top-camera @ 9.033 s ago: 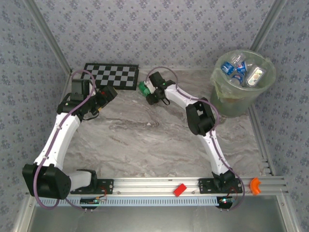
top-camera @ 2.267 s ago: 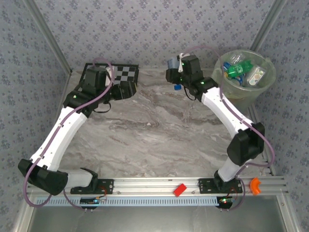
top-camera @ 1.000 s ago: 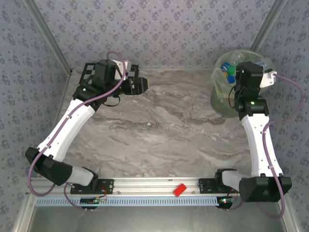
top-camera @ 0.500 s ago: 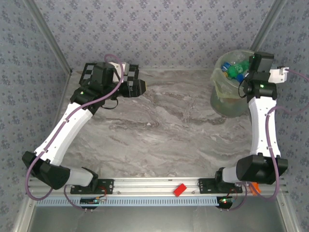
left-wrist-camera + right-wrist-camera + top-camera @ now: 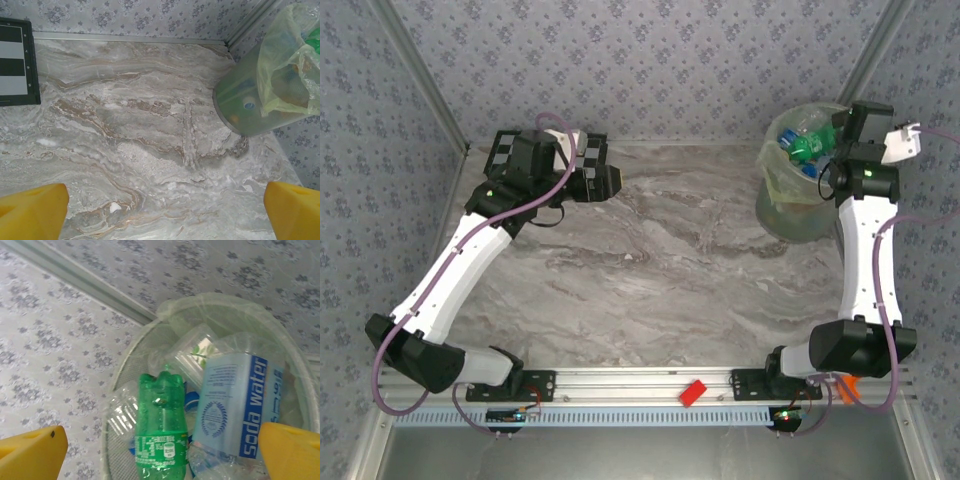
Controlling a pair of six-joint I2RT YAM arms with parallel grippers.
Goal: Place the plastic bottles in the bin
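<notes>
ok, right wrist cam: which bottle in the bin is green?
The green bottle left of centre in the bin; the soda water bottle beside it is clear, blue-labelled.

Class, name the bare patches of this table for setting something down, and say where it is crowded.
The marble tabletop is bare from the chequered board across to the bin and forward to the rail. Crowded: the bin, heaped with bottles.

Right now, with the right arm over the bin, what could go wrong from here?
The right gripper hangs open just over the bin; drawing back, it might snag the loose liner or nudge the bin. The green bottle lies on top, so a bump could perhaps tip it out.
</notes>
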